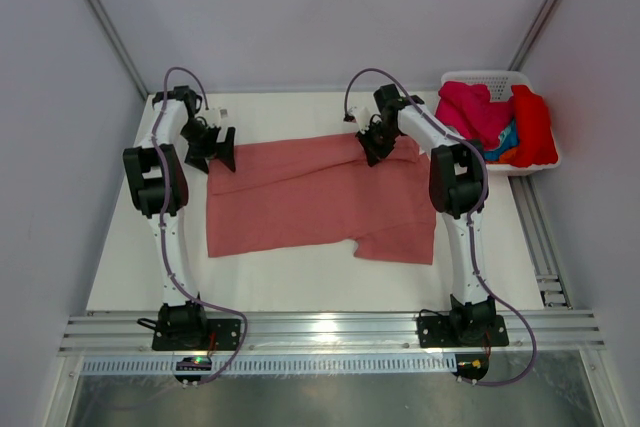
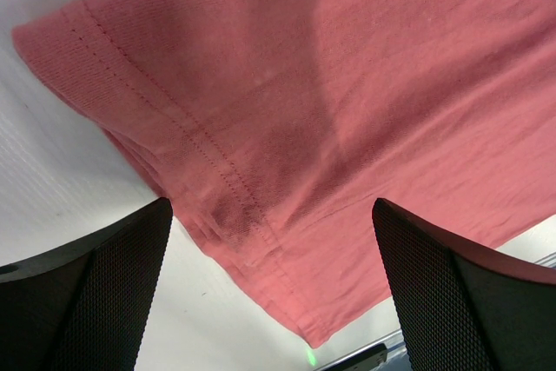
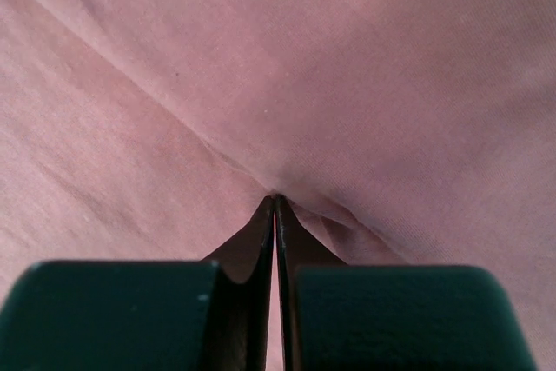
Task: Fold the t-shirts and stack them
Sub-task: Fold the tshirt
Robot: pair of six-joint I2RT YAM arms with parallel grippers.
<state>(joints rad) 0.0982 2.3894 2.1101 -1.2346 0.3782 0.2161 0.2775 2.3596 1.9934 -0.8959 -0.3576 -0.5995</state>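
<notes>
A salmon pink t-shirt [image 1: 310, 197] lies spread across the middle of the white table, partly folded, with a sleeve at the front right. My left gripper [image 1: 218, 150] is open at the shirt's far left corner; in the left wrist view its fingers [image 2: 95, 293] stand wide apart over the stitched hem corner [image 2: 261, 241], holding nothing. My right gripper [image 1: 374, 147] is shut on a pinch of the salmon shirt [image 3: 278, 84] at its far right edge; the cloth bunches at the fingertips [image 3: 275, 202]. Magenta, red, blue and orange shirts [image 1: 495, 122] sit in the basket.
A white plastic basket [image 1: 480, 78] stands at the far right corner of the table. White walls close in the back and sides. An aluminium rail [image 1: 330, 332] runs along the near edge, where the arm bases are bolted.
</notes>
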